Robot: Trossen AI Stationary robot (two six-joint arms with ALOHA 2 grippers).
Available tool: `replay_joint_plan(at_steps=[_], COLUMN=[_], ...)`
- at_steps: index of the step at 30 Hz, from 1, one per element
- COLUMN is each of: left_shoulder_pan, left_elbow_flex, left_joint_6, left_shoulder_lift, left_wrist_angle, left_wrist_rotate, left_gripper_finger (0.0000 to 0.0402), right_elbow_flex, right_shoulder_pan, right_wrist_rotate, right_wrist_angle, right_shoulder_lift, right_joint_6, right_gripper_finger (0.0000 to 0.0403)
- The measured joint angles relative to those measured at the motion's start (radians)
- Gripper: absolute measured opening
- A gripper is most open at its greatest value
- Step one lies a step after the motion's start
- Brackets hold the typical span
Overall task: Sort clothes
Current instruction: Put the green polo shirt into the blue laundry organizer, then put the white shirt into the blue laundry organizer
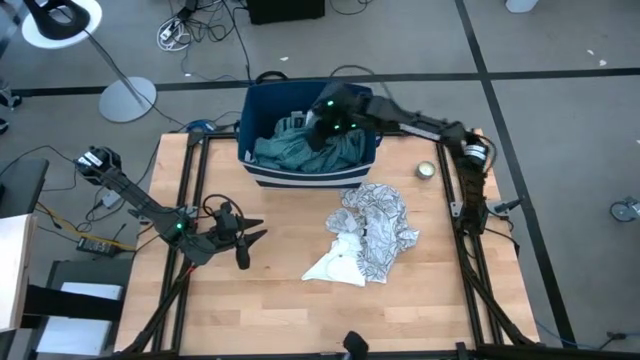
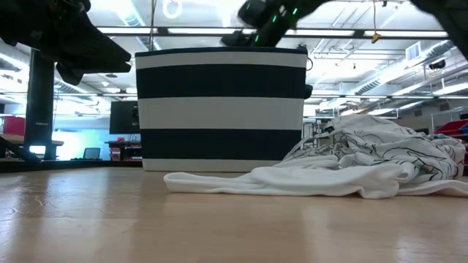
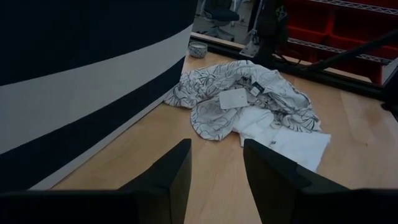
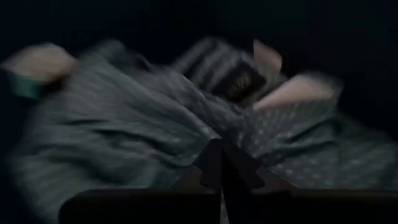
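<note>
A dark blue bin with a white stripe (image 1: 262,177) stands at the table's far middle and also shows in the low view (image 2: 219,109). A teal cloth (image 1: 290,152) fills the bin. My right gripper (image 1: 320,128) reaches into the bin from the right; its fingers (image 4: 221,163) are shut just over the teal patterned cloth (image 4: 124,118). A white-and-grey patterned cloth (image 1: 372,232) lies crumpled on the table in front of the bin, with a white piece (image 1: 338,264) at its near left. My left gripper (image 1: 256,236) is open and empty at the left, pointing toward that cloth (image 3: 249,102). My right gripper's shut fingertips stand at the teal cloth in the bin, coming from above and the right. I cannot tell whether they touch it or hold a fold of it.
A small round object (image 1: 427,170) sits on the table right of the bin. Bare wood lies between my left gripper and the patterned cloth. The bin's wall (image 3: 74,81) is close beside my left gripper.
</note>
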Motion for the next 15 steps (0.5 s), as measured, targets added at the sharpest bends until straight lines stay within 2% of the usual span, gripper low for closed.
replay_joint_plan(at_steps=[6, 9, 12, 15], left_shoulder_pan=[0.0, 0.0, 0.0, 0.0], left_elbow_flex=[0.0, 0.0, 0.0, 0.0], left_joint_6=[0.0, 0.0, 0.0, -0.001], left_shoulder_lift=[0.0, 0.0, 0.0, 0.0], left_wrist_angle=[0.002, 0.002, 0.004, 0.006], left_wrist_rotate=[0.0, 0.0, 0.0, 0.0], left_gripper_finger=[0.0151, 0.0151, 0.0151, 0.0151], right_elbow_flex=[0.001, -0.012, -0.077, -0.197], right_shoulder_pan=[0.055, 0.116, 0.196, 0.275], right_wrist_rotate=[0.042, 0.122, 0.186, 0.195], right_wrist_angle=[-0.089, -0.152, -0.159, -0.138], right_shoulder_lift=[-0.193, -0.287, -0.39, -0.503], right_joint_6=[-0.087, -0.121, -0.14, -0.138], right_gripper_finger=[0.0, 0.0, 0.0, 0.0])
